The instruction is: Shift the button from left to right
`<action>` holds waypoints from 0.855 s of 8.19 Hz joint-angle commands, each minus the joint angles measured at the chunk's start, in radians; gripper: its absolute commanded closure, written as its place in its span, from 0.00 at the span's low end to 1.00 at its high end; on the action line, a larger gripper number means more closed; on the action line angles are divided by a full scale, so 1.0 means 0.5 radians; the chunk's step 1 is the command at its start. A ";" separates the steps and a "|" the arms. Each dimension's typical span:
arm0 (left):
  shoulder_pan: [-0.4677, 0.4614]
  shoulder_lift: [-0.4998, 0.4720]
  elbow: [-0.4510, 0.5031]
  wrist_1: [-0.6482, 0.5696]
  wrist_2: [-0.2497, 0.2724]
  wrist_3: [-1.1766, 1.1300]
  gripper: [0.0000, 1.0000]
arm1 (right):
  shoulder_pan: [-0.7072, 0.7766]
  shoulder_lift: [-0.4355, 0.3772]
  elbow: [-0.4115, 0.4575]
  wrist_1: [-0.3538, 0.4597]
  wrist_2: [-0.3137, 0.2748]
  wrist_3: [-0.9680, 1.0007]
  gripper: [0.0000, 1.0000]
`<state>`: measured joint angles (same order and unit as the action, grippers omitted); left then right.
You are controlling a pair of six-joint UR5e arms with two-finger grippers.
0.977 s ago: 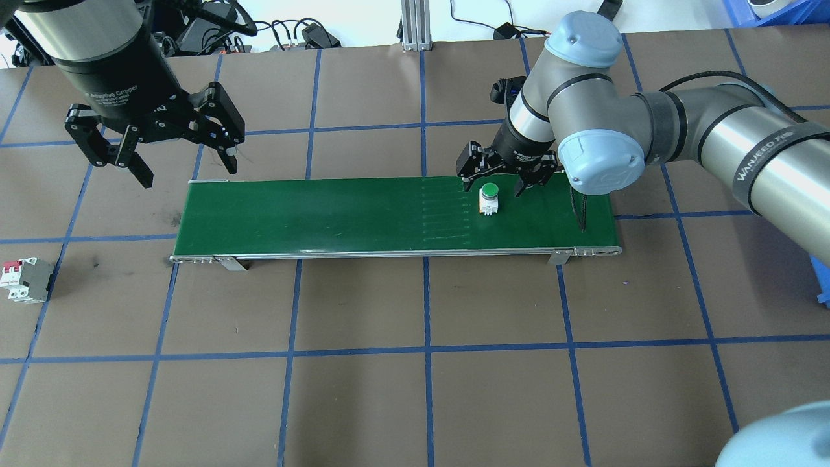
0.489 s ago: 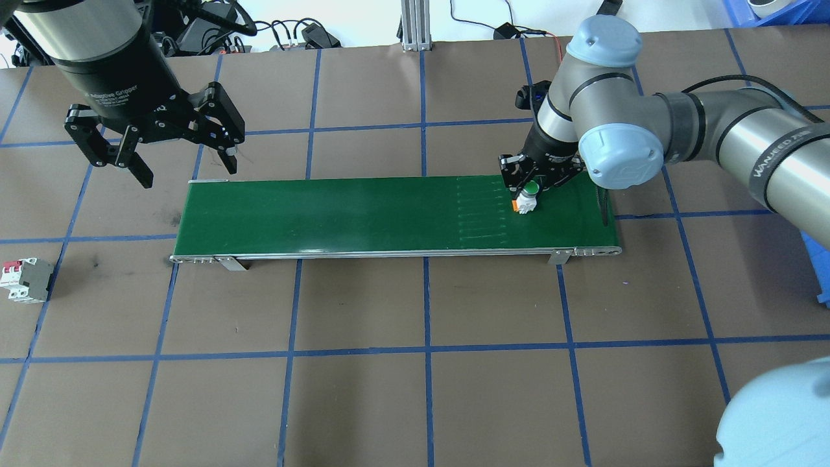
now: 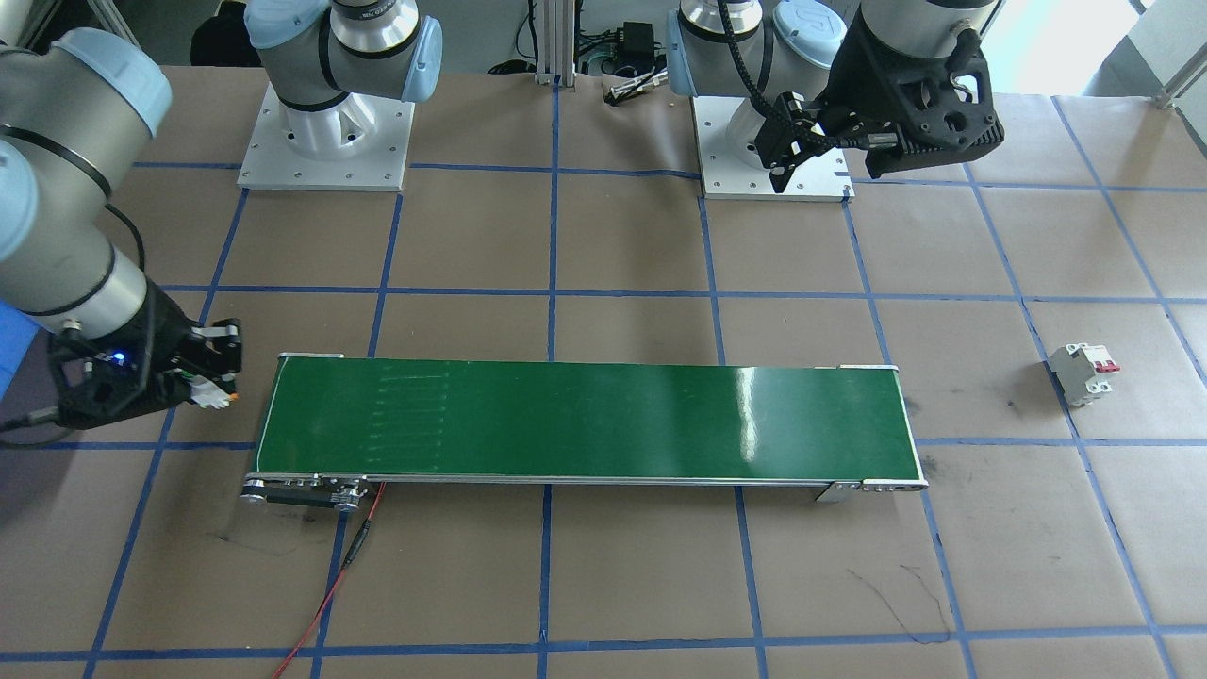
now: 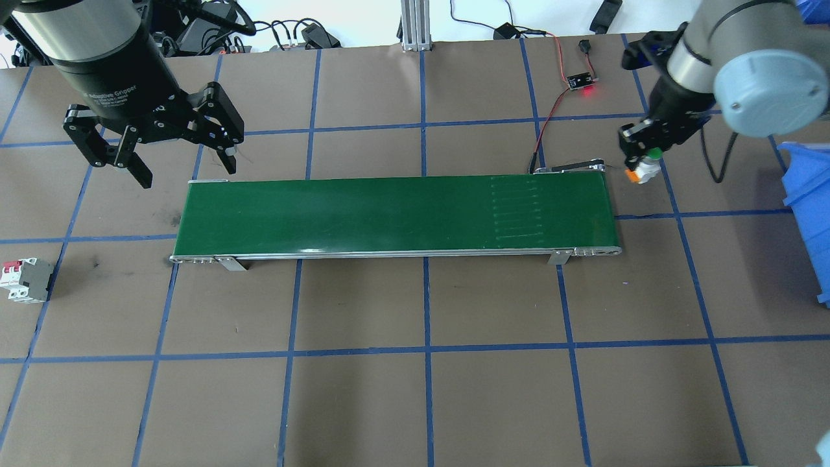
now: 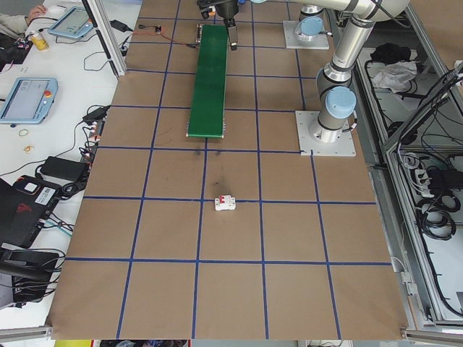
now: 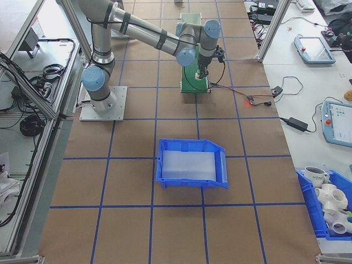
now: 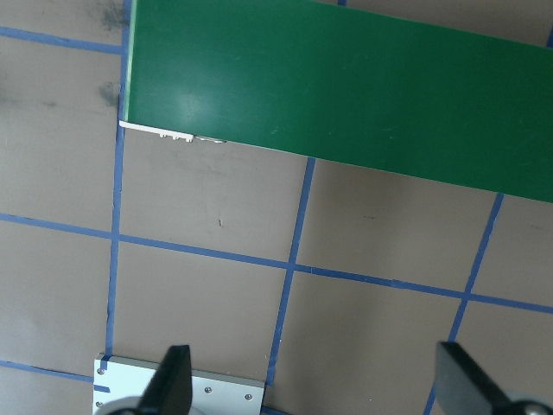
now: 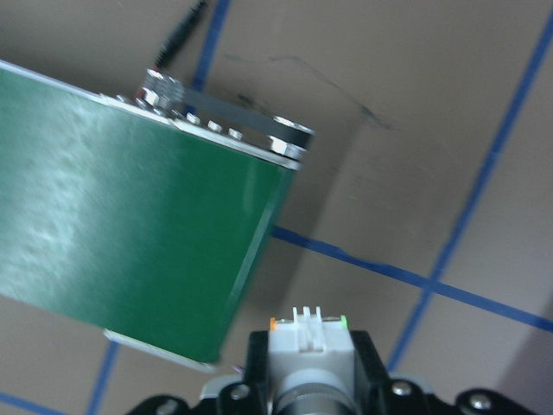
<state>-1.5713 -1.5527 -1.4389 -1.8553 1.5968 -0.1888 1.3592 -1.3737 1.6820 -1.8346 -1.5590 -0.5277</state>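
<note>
The button (image 4: 646, 166), with its green cap, white body and orange base, hangs in my right gripper (image 4: 642, 160), which is shut on it. It is held above the brown table just past the right end of the green conveyor belt (image 4: 389, 214). In the front-facing view the button (image 3: 215, 396) shows beside the belt's end (image 3: 283, 415). The right wrist view has the button's body (image 8: 307, 341) between the fingers. My left gripper (image 4: 187, 175) hovers open and empty above the table near the belt's left end; its spread fingers (image 7: 173, 385) show in the left wrist view.
A white circuit breaker with red levers (image 4: 26, 280) lies on the table at the far left. A blue bin (image 4: 807, 194) stands at the right edge. A small board with a red light (image 4: 579, 81) and its cable lie behind the belt's right end.
My right gripper shut on the button on the belt, then carried it right, off the belt's right end. The left arm has stayed put.
</note>
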 commanded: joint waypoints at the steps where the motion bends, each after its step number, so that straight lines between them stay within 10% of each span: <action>1: 0.001 0.004 0.000 -0.002 0.000 0.000 0.00 | -0.538 -0.124 -0.063 0.095 -0.251 -1.278 1.00; 7: 0.001 0.007 0.000 -0.002 0.000 -0.003 0.00 | -1.393 0.415 -0.063 -0.564 0.163 -3.132 1.00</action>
<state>-1.5708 -1.5502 -1.4389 -1.8560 1.5968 -0.1888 0.7206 -1.2836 1.6490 -2.0294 -1.5502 -1.9248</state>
